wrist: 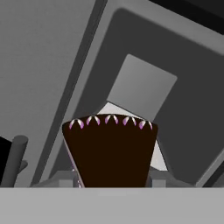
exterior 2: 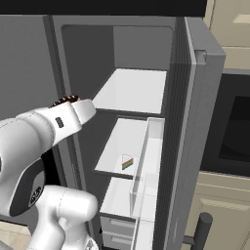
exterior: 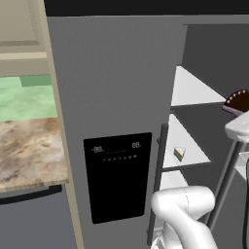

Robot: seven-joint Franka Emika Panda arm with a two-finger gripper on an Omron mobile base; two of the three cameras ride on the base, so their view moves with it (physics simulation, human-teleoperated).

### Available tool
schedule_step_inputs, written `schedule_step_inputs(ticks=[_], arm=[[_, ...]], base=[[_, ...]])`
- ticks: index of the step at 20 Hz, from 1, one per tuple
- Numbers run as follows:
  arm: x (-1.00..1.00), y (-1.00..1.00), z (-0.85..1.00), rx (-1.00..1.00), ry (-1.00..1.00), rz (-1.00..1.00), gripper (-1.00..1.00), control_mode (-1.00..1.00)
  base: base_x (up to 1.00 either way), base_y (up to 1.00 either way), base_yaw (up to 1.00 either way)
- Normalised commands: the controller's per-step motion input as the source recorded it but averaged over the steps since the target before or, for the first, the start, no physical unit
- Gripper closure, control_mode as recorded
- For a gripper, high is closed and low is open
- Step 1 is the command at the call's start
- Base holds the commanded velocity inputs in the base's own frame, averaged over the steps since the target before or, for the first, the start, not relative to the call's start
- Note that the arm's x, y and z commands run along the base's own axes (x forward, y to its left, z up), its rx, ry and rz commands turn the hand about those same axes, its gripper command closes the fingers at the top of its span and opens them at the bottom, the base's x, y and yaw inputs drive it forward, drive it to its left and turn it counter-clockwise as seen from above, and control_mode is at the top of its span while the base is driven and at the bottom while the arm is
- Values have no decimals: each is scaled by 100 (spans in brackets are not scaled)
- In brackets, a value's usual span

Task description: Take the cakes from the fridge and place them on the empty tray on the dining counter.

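Note:
The fridge (exterior: 112,82) stands with its right door (exterior 2: 190,146) swung open and its left door shut. My gripper (wrist: 112,180) is shut on a dark brown wedge of cake (wrist: 109,153) with pink-white dollops along its wide edge. That cake (exterior: 238,99) hangs in the air in front of the upper shelf (exterior 2: 132,90), and the same cake (exterior 2: 65,101) peeks out behind my hand. A second cake (exterior 2: 127,163), small with rainbow layers, sits on the middle shelf; this slice (exterior: 179,153) lies near the shelf's front. The empty tray and the dining counter are out of view.
The black dispenser panel (exterior: 119,175) and a dark bar handle (exterior: 158,180) are on the shut door. Clear door bins (exterior 2: 149,161) line the open door. A marble-topped counter (exterior: 29,151) lies left of the fridge, and a dark oven front (exterior 2: 234,127) lies right of it.

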Motion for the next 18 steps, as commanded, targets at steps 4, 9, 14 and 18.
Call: schedule_step_inputs(ticks=[4,9,14,18], arm=[[-67,7,-31,0,2,0,100,-100],[-33,11,-30,0,2,0,100,-100],[-2,2,-14,0,9,0,100,-100],[0,0,-12,0,6,0,100,100]], base=[[0,0,0],[0,0,0],[0,0,0],[-1,1,0]])
